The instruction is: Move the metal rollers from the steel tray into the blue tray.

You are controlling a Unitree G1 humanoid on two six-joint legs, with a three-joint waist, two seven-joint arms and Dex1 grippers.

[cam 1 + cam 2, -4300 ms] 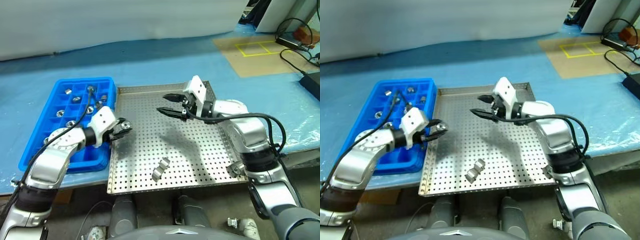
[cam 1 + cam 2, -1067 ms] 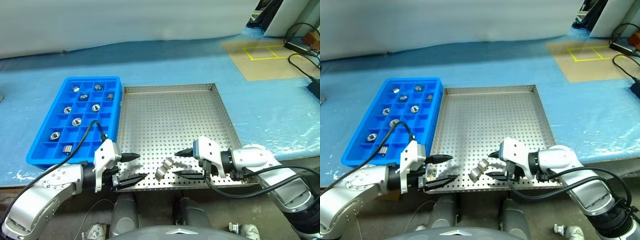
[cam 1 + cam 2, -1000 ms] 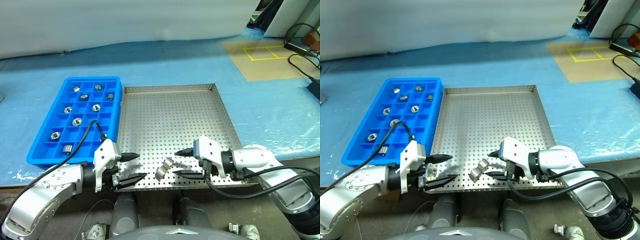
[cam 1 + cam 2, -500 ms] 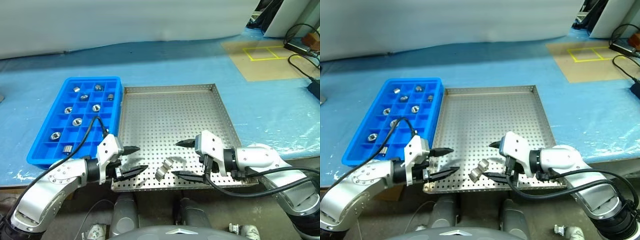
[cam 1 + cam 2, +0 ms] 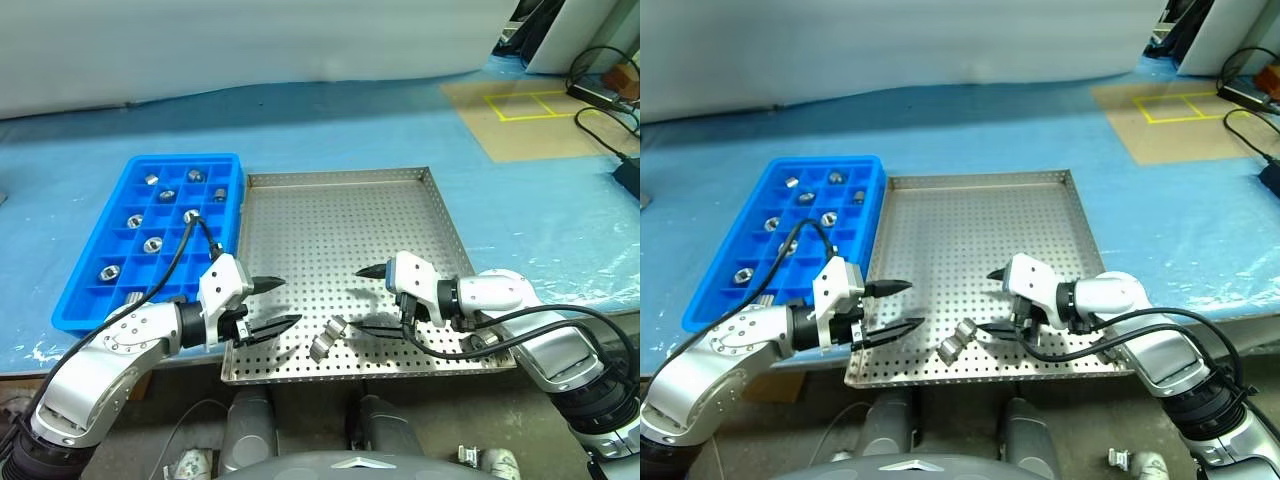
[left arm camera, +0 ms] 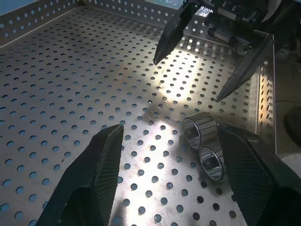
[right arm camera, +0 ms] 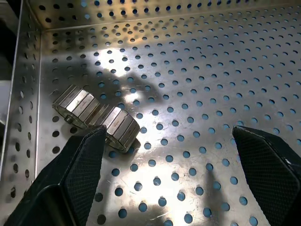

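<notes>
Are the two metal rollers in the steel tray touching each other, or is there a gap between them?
Touching. In the right wrist view the two metal rollers lie side by side on the steel tray with no gap between them; the left wrist view shows the same.

steel tray (image 5: 340, 230): silver, hole-dotted | blue tray (image 5: 90, 285): bright blue grid | metal rollers (image 5: 327, 338): shiny silver-grey

Steel tray (image 5: 345, 225): bare metal, perforated floor, brushed semi-gloss, bright glare spots in wrist views. Metal rollers (image 7: 96, 117): 2 side by side, silver-grey, faceted/ribbed outer faces, shiny, w/ polished bores. Blue tray (image 5: 110, 245): moulded plastic, smooth, slight sheen; rollers in it look the same shiny metal. Gripper fingers (image 6: 94, 183): black, matt, fine-grained texture, prob. plastic. Table cover (image 5: 330, 130): blue plastic film, wrinkled, glossy at the edges. Cardboard sheet (image 5: 520, 115): matt brown, yellow tape lines.
</notes>
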